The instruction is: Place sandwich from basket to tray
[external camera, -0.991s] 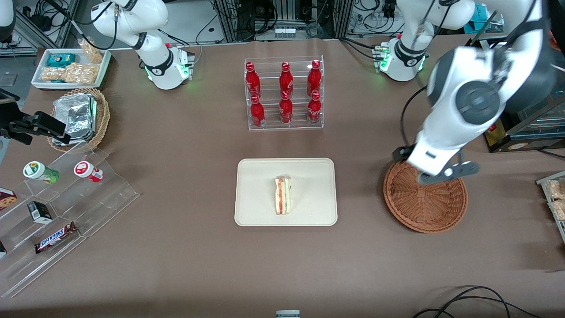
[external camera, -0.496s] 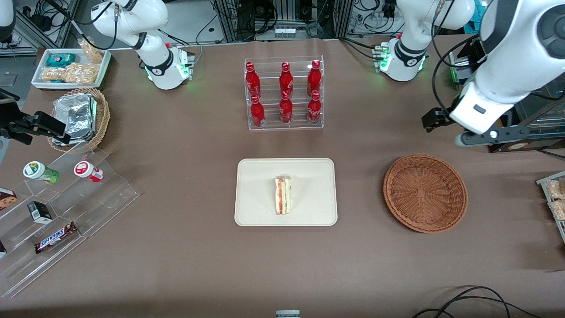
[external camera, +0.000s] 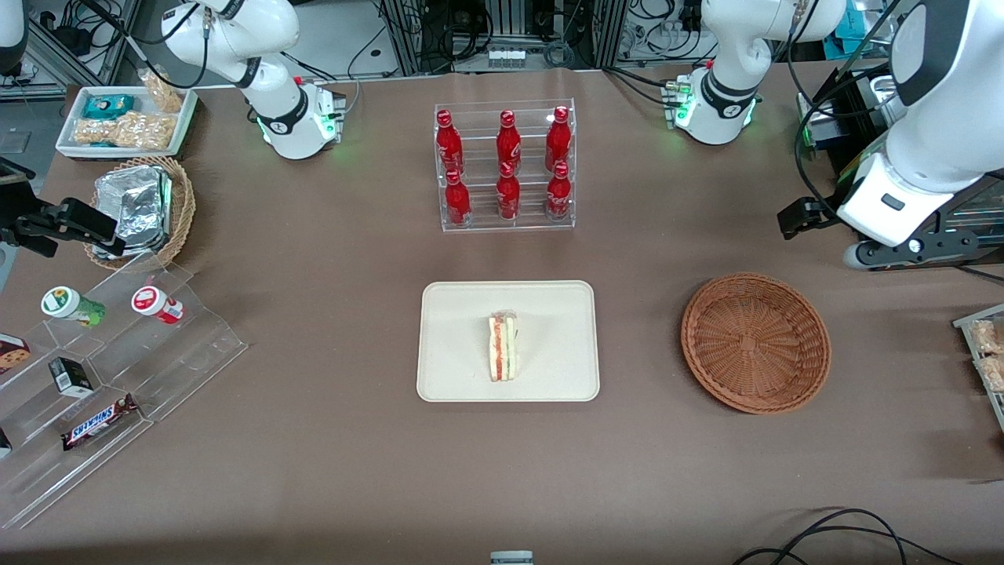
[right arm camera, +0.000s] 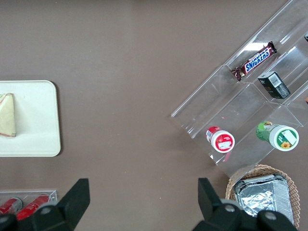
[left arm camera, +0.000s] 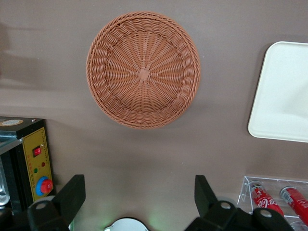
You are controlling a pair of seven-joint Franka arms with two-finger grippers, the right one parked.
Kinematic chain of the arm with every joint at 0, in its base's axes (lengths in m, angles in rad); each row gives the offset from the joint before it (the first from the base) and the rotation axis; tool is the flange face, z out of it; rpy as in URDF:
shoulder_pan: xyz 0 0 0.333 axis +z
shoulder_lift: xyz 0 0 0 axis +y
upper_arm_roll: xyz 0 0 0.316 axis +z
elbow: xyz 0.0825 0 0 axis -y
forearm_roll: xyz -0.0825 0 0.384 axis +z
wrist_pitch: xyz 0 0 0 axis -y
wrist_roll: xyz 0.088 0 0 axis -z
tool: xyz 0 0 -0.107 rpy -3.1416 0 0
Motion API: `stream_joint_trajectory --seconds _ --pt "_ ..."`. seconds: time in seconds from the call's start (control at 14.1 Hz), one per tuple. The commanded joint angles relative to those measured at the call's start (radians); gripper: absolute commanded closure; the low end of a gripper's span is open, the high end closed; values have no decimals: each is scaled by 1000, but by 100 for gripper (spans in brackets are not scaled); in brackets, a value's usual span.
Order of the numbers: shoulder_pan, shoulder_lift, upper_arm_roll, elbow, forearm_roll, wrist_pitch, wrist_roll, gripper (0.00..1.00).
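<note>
The sandwich (external camera: 503, 347) lies on the cream tray (external camera: 549, 314) near its middle, its red and green filling edge showing. One corner of the sandwich (right arm camera: 6, 115) also shows on the tray (right arm camera: 33, 120) in the right wrist view. The reddish-brown basket (external camera: 755, 342) sits beside the tray toward the working arm's end and holds nothing. My gripper (external camera: 910, 247) hangs high over the table, farther from the front camera than the basket and apart from it. In the left wrist view the gripper (left arm camera: 137, 190) is open with nothing between its fingers, and the basket (left arm camera: 143, 70) and a tray (left arm camera: 284, 96) corner are visible.
A clear rack of red bottles (external camera: 506, 165) stands farther from the front camera than the tray. Toward the parked arm's end are a tan basket of foil packets (external camera: 141, 205), a clear stepped snack stand (external camera: 110, 353) and a white snack tray (external camera: 125, 118). A yellow control box (left arm camera: 36, 161) sits by the basket.
My gripper has lifted from just over the basket and drawn away toward the working arm's end of the table. The sandwich, tray and basket have not moved.
</note>
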Motion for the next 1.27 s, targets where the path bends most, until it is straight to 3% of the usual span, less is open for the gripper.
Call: stream_joint_trajectory --seconds 0.0,0.14,0.35,0.85,1.2 --pt "106 -23 -91 -2 3 -7 34 0" --pt "167 -23 -145 -2 3 -7 36 0" --pt "172 -20 -147 15 4 -10 51 0" --pt "71 -34 -11 49 -8 -10 57 0" --pt "69 -36 -6 55 4 -7 61 0"
